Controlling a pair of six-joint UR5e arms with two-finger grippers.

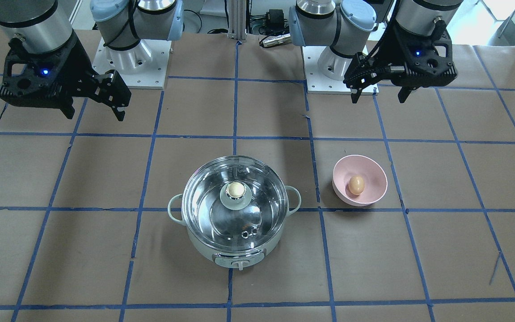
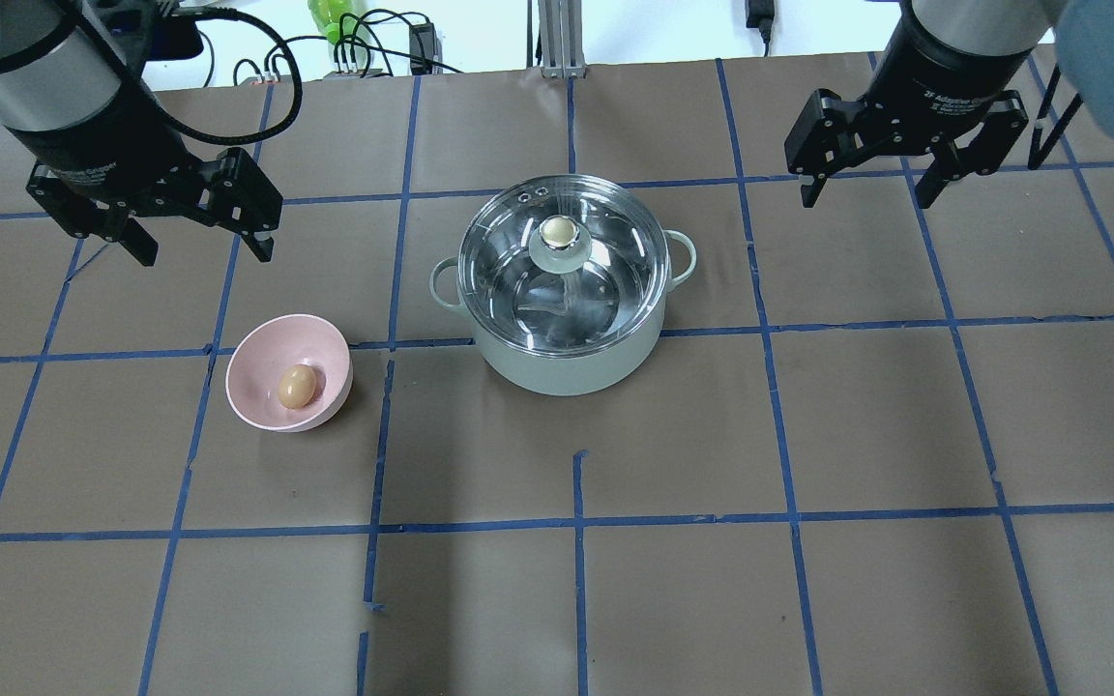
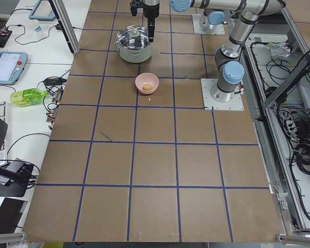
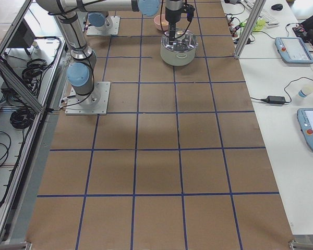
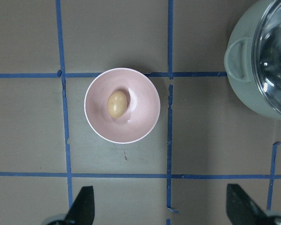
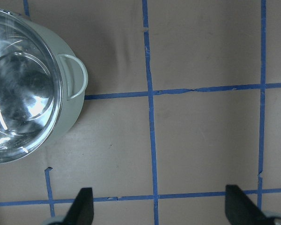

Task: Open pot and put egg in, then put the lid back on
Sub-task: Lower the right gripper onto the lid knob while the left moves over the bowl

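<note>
The pot (image 2: 567, 362) stands mid-table with its glass lid (image 2: 518, 251) on, the cream-gold knob (image 2: 559, 232) on top. The egg (image 2: 297, 386) lies in a pink bowl (image 2: 257, 367) to the pot's left. My left gripper (image 2: 206, 256) is open and empty, high above the table behind the bowl. My right gripper (image 2: 866, 201) is open and empty, high to the right of the pot. The left wrist view shows the egg (image 5: 116, 103) in the bowl (image 5: 140, 117) and the pot's handle (image 5: 236, 61). The right wrist view shows the pot (image 6: 72, 117) and lid (image 6: 18, 93).
Brown paper with a blue tape grid covers the table (image 2: 808, 435). Both arm bases (image 1: 132, 58) stand on white plates at the robot's edge. Tablets, cables and a green bottle (image 3: 28, 96) lie on side benches beyond the table's edge.
</note>
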